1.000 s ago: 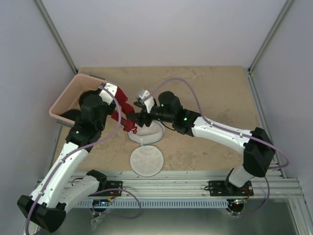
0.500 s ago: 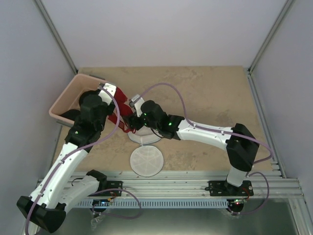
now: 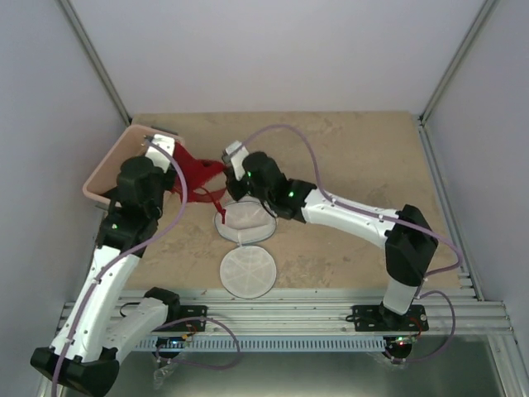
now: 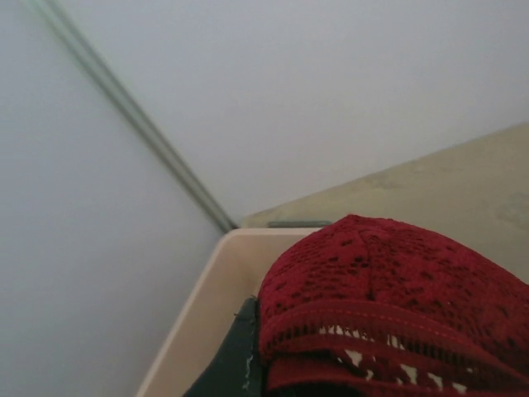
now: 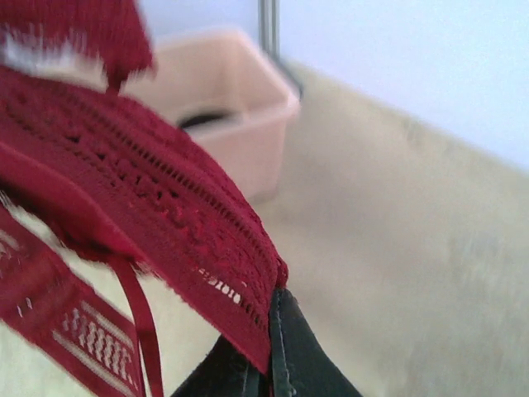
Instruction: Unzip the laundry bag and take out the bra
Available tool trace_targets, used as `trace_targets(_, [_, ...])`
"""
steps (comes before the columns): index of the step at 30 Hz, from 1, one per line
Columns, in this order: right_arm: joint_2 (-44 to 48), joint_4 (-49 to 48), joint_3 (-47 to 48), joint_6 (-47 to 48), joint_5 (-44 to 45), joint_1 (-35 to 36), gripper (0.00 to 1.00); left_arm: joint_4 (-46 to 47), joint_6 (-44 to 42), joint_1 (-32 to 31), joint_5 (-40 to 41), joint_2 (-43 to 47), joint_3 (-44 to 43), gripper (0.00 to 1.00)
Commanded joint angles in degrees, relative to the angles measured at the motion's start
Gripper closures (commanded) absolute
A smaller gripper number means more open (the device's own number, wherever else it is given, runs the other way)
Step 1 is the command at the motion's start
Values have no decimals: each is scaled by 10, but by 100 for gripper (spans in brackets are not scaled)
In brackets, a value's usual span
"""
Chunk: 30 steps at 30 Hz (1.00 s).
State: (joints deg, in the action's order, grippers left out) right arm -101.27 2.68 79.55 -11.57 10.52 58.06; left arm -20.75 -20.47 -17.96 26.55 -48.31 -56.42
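Jaws of left gripper (image 3: pixel 172 159) and right gripper (image 3: pixel 226 175) both clamped on bra (image 3: pixel 198 172), held beside unzipped laundry bag (image 3: pixel 245 222) at table (image 3: pixel 355 157) middle. Remaining, I judge: only setting bra down.

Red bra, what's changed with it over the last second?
The right gripper shifted toward the back wall from over the laundry bag and closed its jaws on the bra. The left gripper, gripping the bra throughout, pulled it back-left toward the pink bin, so it now stretches between both. The bag, its opened lid and the bin stayed put.
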Motion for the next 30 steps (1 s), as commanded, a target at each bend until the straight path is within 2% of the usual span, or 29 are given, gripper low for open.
trace_targets(1, [-42, -44, 126, 86, -50, -32, 100, -55, 8, 39, 25, -11, -76, 100])
trace_targets(8, [-242, -60, 445, 104, -219, -75, 99, -137, -73, 102, 84, -93, -219, 100])
trace_targets(13, [-396, -208, 606, 38, -276, -88, 100, -76, -151, 185, 78, -115, -195, 100])
trace_targets(17, [-483, -338, 659, -20, -270, -83, 99, -25, -158, 240, 62, -136, -144, 100])
trace_targets(20, [-524, -380, 675, -9, -259, -70, 99, 11, -157, 264, 48, -152, -119, 100])
trace_targets(24, [-547, -399, 675, 49, -250, -48, 99, 50, -164, 287, 35, -190, -98, 100])
trace_targets(30, [-549, -395, 675, 64, -240, -47, 100, 88, -143, 291, 20, -250, -103, 100])
